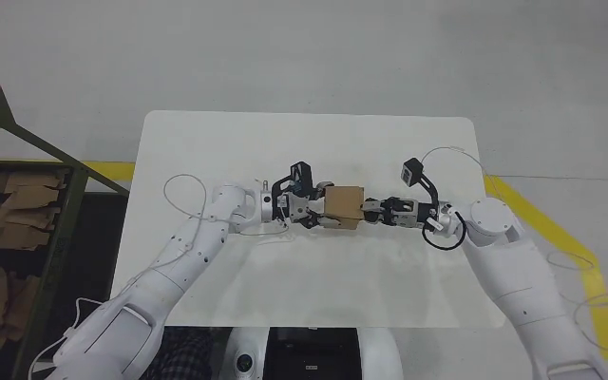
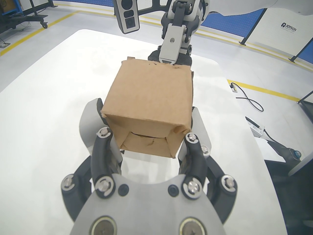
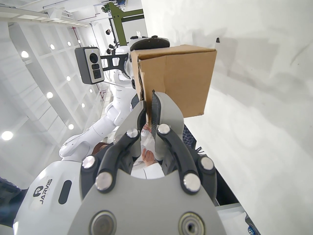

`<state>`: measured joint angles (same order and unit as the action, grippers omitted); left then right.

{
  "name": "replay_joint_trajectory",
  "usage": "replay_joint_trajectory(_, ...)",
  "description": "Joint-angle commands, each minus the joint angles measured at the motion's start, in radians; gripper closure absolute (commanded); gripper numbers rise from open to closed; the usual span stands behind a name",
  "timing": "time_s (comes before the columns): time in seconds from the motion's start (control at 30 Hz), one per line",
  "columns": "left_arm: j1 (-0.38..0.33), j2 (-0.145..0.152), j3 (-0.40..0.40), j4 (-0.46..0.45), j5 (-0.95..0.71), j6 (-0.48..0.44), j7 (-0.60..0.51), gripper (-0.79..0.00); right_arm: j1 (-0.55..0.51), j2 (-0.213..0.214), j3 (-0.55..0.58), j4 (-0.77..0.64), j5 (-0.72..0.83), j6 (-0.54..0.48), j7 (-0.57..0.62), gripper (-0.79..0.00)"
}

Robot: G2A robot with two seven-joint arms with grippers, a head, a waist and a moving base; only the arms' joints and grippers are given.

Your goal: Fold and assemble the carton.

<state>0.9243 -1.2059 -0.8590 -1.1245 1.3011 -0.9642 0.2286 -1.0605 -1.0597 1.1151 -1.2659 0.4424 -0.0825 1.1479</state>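
Over the middle of the table [image 1: 190, 152] I have the carton [image 1: 344, 202] strung between both arms, one at each end. It is already squared up into a box, and I judge it hangs well above the surface rather than resting on it.

My left gripper [image 2: 146, 106] straddles the near end. Its fingers [image 2: 90, 116] are spread wide and pressed against the two opposite side walls, which holds the tube square and stops it collapsing back flat. That end is open, and I can look straight into it.

My right gripper [image 3: 148, 101] comes in from the far end. Its fingers [image 3: 166, 108] are pressed together on one thin cardboard edge there, a wall or flap, I can't tell which. This pinch steadies the far end against the left hold, and it would let me swing that panel.

I judge the body is formed and the open end's flaps are not yet folded. The risk I see is the pinch: if I pull too hard, the edge tears or the box twists out of the left fingers.
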Motion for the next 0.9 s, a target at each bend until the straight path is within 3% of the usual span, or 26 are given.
replay_joint_trajectory(0.0, 0.001, 0.0, 0.0, 0.001, 0.001, 0.0, 0.001, -0.57, 0.002, -0.001, -0.002, 0.002, 0.001, -0.002, -0.001, -0.018)
replay_joint_trajectory(0.3, 0.001, -0.001, 0.0, 0.004, 0.001, -0.004, 0.004, -0.573, 0.009, -0.004, -0.014, 0.007, -0.003, 0.002, -0.003, -0.034)
replay_joint_trajectory(0.5, 0.0, -0.001, -0.005, 0.01, -0.003, -0.002, 0.004, -0.576, 0.005, -0.002, 0.002, 0.022, 0.011, -0.005, -0.002, -0.12)
replay_joint_trajectory(0.87, 0.007, -0.001, -0.007, 0.001, 0.004, -0.006, 0.006, -0.57, 0.001, 0.0, 0.021, 0.04, 0.035, -0.01, -0.009, -0.049)
